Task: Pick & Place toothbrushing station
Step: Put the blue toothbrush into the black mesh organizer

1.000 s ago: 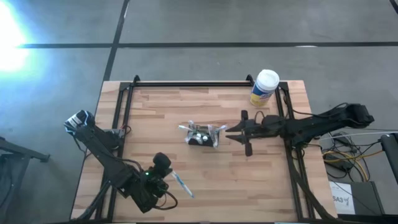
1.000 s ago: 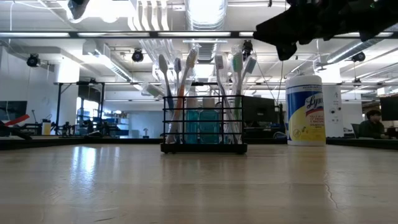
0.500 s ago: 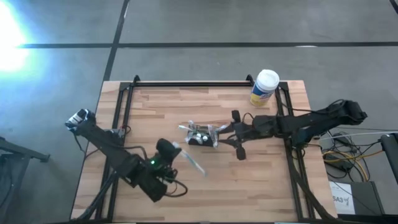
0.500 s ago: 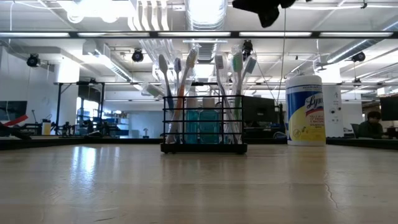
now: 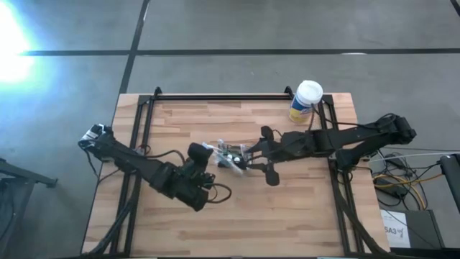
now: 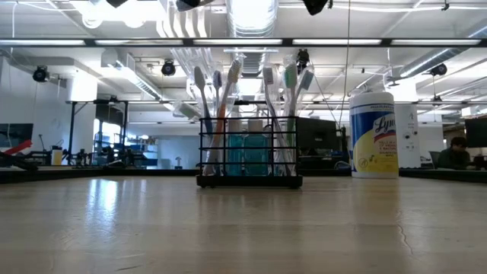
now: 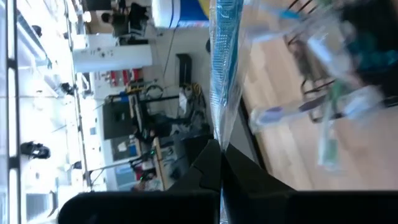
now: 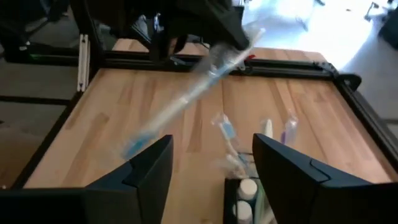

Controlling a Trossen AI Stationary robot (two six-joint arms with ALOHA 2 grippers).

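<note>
Table (image 5: 237, 201): pale wood planks, smooth, slight sheen. Holder box (image 6: 249, 156): black wire mesh, matt. Canister (image 6: 374, 135): glossy yellow label, white plastic lid. Wrapped toothbrush (image 8: 193, 93): clear shiny film.

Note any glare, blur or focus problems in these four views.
High view: strong glare whitens the floor at the upper left; the table is evenly lit. Low view: ceiling lights bloom, and the near tabletop is soft while the holder is sharp. Left wrist view: the holder smeared by motion, the packaged toothbrush fairly sharp. Right wrist view: that toothbrush is blurred, with bright floor glare beyond.
</note>
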